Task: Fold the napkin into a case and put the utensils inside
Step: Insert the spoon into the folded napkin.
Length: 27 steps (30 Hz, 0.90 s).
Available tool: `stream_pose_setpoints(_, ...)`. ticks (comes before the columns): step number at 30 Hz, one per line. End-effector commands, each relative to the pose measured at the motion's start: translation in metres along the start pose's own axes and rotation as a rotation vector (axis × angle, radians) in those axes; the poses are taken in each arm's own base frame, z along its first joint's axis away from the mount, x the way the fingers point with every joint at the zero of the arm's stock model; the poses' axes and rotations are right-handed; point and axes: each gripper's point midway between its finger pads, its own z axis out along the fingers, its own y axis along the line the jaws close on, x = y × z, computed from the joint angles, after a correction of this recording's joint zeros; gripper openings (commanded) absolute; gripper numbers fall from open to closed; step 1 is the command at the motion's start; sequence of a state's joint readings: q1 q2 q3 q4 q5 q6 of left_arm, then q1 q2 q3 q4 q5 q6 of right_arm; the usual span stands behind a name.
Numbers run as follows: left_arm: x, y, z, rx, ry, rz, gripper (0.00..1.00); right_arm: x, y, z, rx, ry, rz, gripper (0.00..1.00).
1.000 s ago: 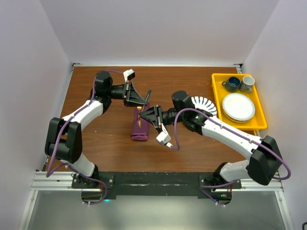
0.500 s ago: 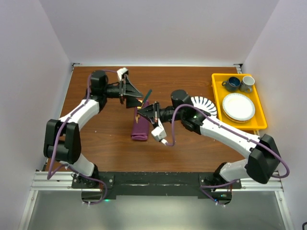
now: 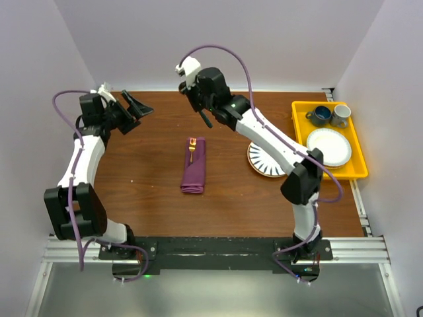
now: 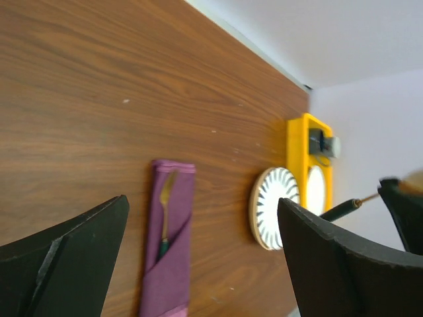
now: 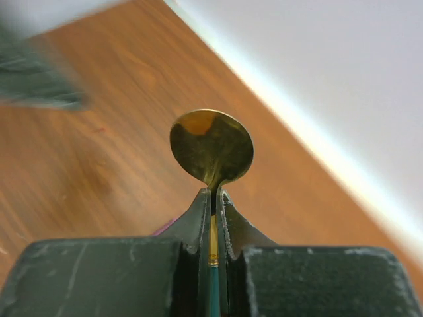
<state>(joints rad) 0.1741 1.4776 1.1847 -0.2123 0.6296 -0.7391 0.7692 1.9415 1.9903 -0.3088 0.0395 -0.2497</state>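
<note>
The plum-purple napkin, folded into a narrow case (image 3: 193, 166), lies mid-table with a gold fork (image 3: 192, 145) tucked in its top pocket. The left wrist view shows that case (image 4: 168, 264) and the fork (image 4: 165, 198) too. My left gripper (image 3: 140, 112) hangs open and empty over the table's far left corner, well away from the case; its jaws (image 4: 201, 211) are wide apart. My right gripper (image 3: 202, 109) is raised near the back wall, shut on a gold spoon (image 5: 211, 145) by its neck. The spoon's green handle (image 3: 207, 121) sticks out below.
A striped plate (image 3: 268, 160) sits right of the case under the right arm's forearm. A yellow tray (image 3: 299, 125) at the far right holds a white plate (image 3: 328, 146) and two cups (image 3: 330, 115). Walls close in on three sides.
Both arms have moved away from the case. The left gripper opened and swung to the far left corner. The right gripper carried the spoon up toward the back wall.
</note>
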Motion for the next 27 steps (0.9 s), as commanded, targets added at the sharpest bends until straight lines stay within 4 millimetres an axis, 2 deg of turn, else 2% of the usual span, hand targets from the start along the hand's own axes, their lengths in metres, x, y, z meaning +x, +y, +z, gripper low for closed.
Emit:
stream_pose_setpoints(1,-0.004,0.027,-0.012,-0.143,-0.114,0.085,1.00,0.074,-0.028,-0.007,0.354,0.322,0.497,0.00)
stream_pose_setpoints(5,0.007,0.038,-0.008,-0.148,-0.093,0.056,1.00,0.093,-0.035,0.007,0.397,0.322,0.680,0.00)
stream_pose_setpoints(13,0.022,0.052,-0.002,-0.151,-0.072,0.015,1.00,0.148,-0.033,0.035,0.473,0.356,0.752,0.00)
stream_pose_setpoints(23,0.029,0.059,0.004,-0.145,-0.051,-0.005,1.00,0.173,-0.028,0.063,0.484,0.313,0.796,0.00)
stream_pose_setpoints(27,0.031,0.062,0.005,-0.152,-0.045,-0.006,1.00,0.172,-0.030,0.073,0.490,0.266,0.805,0.00)
